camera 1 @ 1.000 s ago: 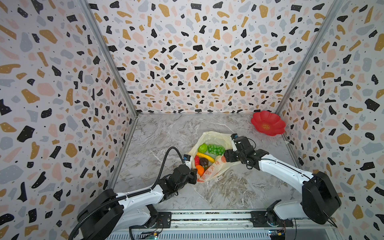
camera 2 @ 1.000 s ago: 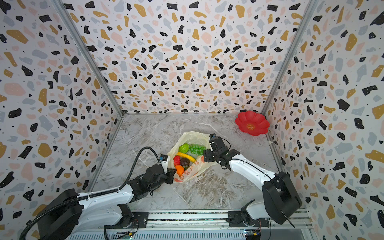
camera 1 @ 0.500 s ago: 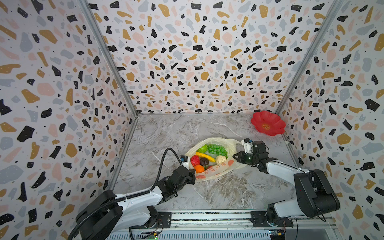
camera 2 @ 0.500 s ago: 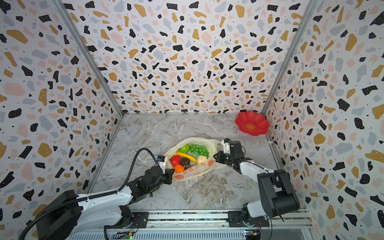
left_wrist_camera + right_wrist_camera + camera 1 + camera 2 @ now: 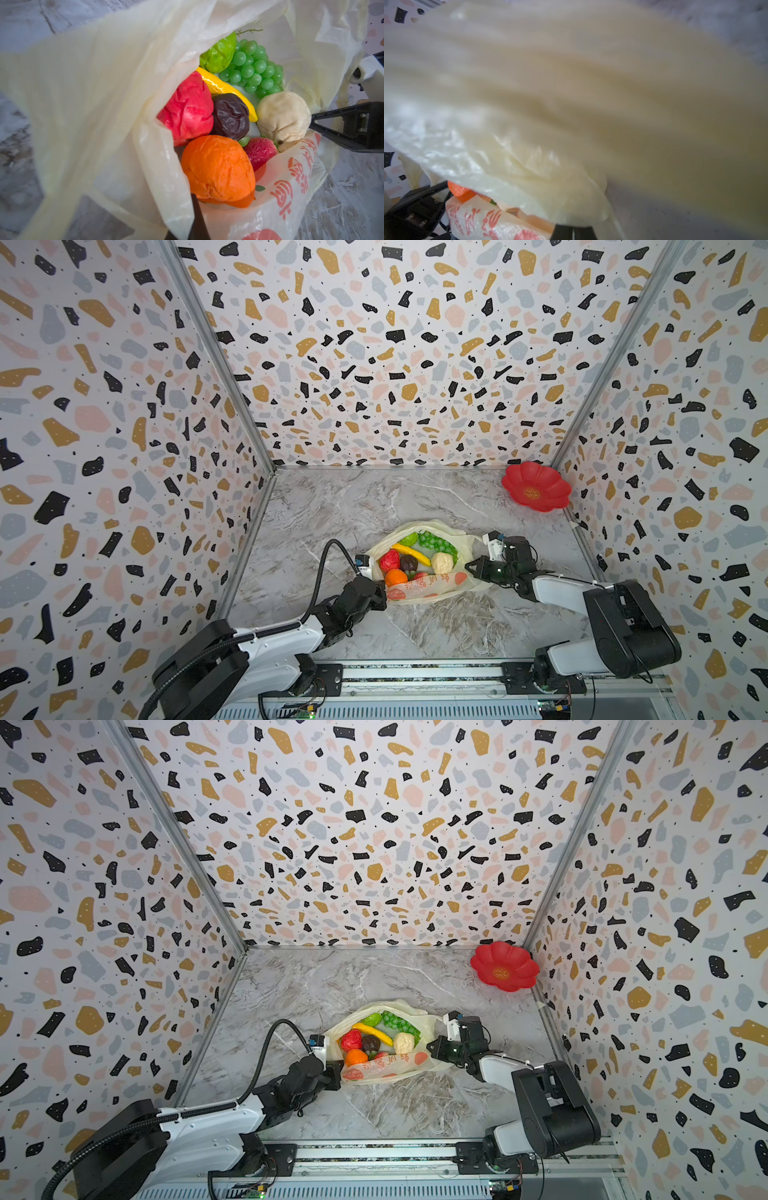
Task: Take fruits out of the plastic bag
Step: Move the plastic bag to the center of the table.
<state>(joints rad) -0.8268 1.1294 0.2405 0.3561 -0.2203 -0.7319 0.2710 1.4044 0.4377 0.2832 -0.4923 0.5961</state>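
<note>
Fruits point(image 5: 409, 561) sit heaped inside the plastic bag point(image 5: 428, 585), which lies open on the marbled desk point(image 5: 353, 506) in the lower middle of both top views. An orange point(image 5: 395, 576) is nearest the bag's printed front wall. Behind it are a bumpy red one point(image 5: 389, 560), a dark brown one point(image 5: 408, 562) and a cream knobbly one point(image 5: 442, 562), then a banana point(image 5: 411, 553), a green one point(image 5: 409, 538) and a grape bunch point(image 5: 436, 543). The left wrist view adds a strawberry point(image 5: 259, 151) wedged beside the orange and half covered by the front wall. A red flower-shaped dish point(image 5: 535, 487) stands well apart at the desk's upper right corner. The left arm stretches low from the lower left, a black cable arching over it, and the left end effector point(image 5: 380, 595) is pressed together on the bag's lower-left rim. The right arm folds at its elbow in the lower right, forearm low and pointing left, and the right end effector point(image 5: 473, 566) is closed on the bag's right rim beside the cream one. Blurred film fills most of the right wrist view
</note>
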